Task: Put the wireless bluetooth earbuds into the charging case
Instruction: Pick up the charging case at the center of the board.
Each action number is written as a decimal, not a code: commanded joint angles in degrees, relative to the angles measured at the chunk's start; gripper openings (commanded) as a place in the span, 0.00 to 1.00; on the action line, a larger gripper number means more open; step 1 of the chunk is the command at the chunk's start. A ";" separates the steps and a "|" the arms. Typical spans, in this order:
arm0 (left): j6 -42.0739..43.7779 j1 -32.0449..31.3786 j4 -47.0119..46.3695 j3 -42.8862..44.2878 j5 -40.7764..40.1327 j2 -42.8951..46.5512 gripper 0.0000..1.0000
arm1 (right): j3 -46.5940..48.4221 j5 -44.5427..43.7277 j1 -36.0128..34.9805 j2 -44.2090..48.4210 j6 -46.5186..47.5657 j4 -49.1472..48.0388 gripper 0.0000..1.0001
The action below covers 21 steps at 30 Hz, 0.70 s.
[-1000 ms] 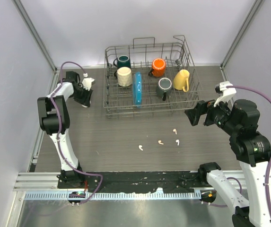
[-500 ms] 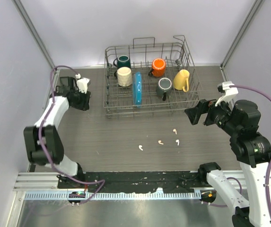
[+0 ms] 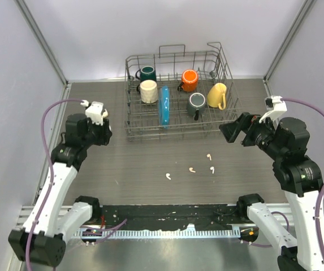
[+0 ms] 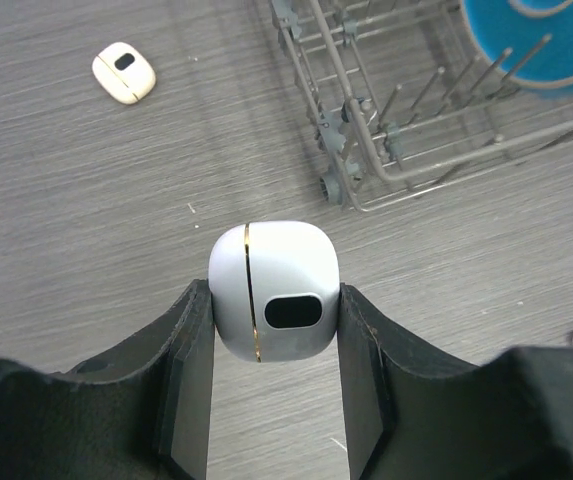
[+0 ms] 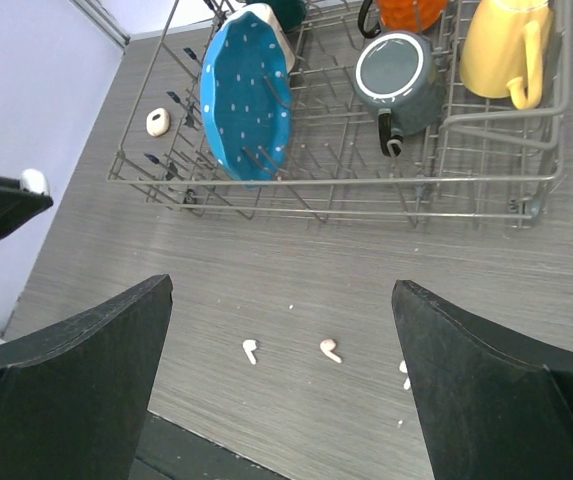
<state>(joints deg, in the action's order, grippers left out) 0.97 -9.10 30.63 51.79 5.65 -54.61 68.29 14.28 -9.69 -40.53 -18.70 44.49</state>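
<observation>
The four earbuds (image 3: 191, 169) lie loose on the table (image 3: 128, 164), in a scattered row in front of the dish rack (image 3: 178, 134), well apart from either arm; three sit close together and one lies off to the left. The charging case (image 4: 276, 275), white with a thin gold seam and a dark oval window, is up at the left side, pinched across its flanks by the left gripper (image 4: 275, 305), whose fingers are closed snugly on it; the seam looks shut, so the lid probably has to come open first. A second case (image 4: 124, 73), cream-coloured, rests on the table beyond it, near the rack's corner. The right gripper (image 5: 281, 290) hangs spread wide and holding nothing, above the table just right of the earbuds.

The step in hand appears to be lifting the case up off the table; it would go best if the left arm keeps the case level and sets it down near the buds, seam facing the right arm; the grip should stay on the lower shell so the lid can swing freely; the right claw should then descend squarely over a single bud.
</observation>
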 commanded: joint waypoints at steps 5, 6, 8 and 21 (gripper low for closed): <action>-8.00 -0.21 3.73 -2.31 1.47 14.43 0.00 | -1.93 3.38 -0.33 -1.04 -7.66 -5.02 0.94; -8.00 -0.21 4.25 -2.13 1.38 16.44 0.00 | -2.02 3.56 -0.33 -0.95 -8.10 -5.37 0.94; -7.83 -0.13 5.31 -1.52 2.17 18.30 0.00 | -2.29 3.73 -0.33 -0.95 -9.24 -6.08 0.94; -5.98 -0.21 3.74 2.61 16.58 21.03 0.00 | -0.46 6.46 -0.33 -5.34 -15.94 -6.97 0.95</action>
<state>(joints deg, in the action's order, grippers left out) -5.32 -9.15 36.36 52.21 16.95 -33.76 65.14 19.44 -9.72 -43.94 -32.05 38.48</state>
